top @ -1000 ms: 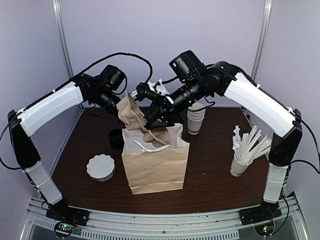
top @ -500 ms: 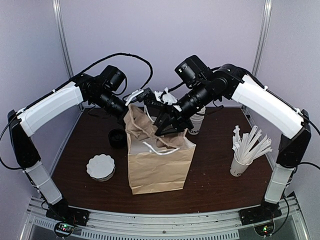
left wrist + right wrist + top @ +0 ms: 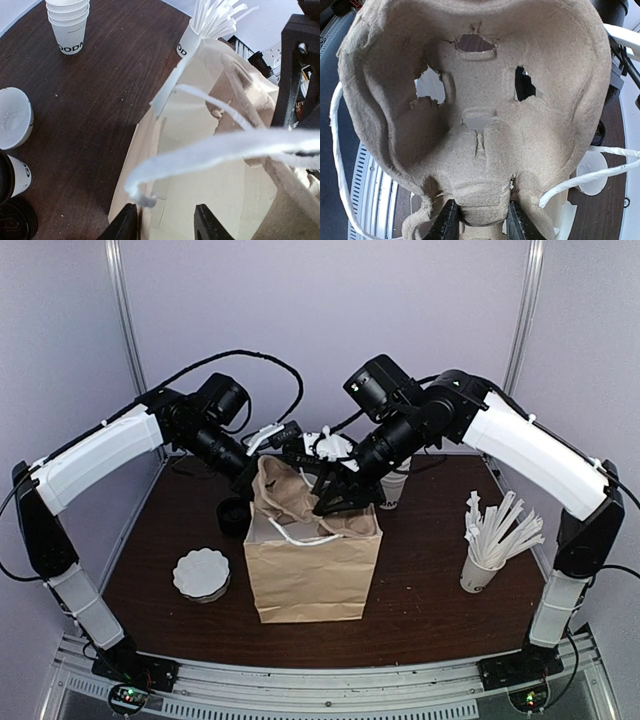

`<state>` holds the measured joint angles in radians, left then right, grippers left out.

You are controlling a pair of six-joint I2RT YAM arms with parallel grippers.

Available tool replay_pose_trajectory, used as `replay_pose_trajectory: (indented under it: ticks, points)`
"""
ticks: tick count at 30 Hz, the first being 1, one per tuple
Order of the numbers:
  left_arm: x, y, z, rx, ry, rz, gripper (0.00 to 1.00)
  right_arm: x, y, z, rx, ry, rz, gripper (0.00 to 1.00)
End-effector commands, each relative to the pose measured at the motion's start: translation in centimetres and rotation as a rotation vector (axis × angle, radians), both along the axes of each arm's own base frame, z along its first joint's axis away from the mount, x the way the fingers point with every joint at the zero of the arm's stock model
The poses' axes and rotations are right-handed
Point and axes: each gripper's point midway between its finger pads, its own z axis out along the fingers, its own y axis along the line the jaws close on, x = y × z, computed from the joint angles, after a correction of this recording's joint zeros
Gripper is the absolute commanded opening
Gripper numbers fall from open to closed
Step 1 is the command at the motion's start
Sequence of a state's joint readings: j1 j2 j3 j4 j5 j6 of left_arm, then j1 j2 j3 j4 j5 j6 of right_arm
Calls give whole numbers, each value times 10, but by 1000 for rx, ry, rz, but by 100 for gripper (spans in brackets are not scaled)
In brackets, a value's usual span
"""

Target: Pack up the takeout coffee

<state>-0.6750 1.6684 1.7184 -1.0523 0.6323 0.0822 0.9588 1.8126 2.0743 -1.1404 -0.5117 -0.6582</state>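
right gripper pinches the pulp cup carrier by its edge over the paper bag; left gripper, can't tell. The lidded coffee cup is probably light and squishy, so grab it mid-wall.

Dark table: paper bag, cup stack, stick cup, fluted white stack, black lids, perhaps lidded cup.

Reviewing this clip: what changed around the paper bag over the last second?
The right gripper, clamped on the pulp cup carrier, brought it down and rightward from the left edge of the paper bag toward its mouth. The bag slid right, then back. The cup of sticks, cup stack and fluted white dishes stayed put.
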Motion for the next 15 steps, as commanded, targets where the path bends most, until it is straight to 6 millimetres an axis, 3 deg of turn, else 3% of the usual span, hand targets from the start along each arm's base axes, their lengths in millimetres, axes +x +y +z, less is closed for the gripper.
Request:
replay_pose_trajectory:
  ticks: [1, 5, 15]
  points:
    - [-10, 15, 4, 35, -14, 29, 47, 6, -9, -10, -82, -52, -50, 30]
    - [-19, 28, 8, 51, -17, 59, 54, 6, -9, -18, -129, -76, -63, 30]
    - [-26, 38, 3, 80, 7, 91, 56, 13, -7, -27, -197, -150, -92, 30]
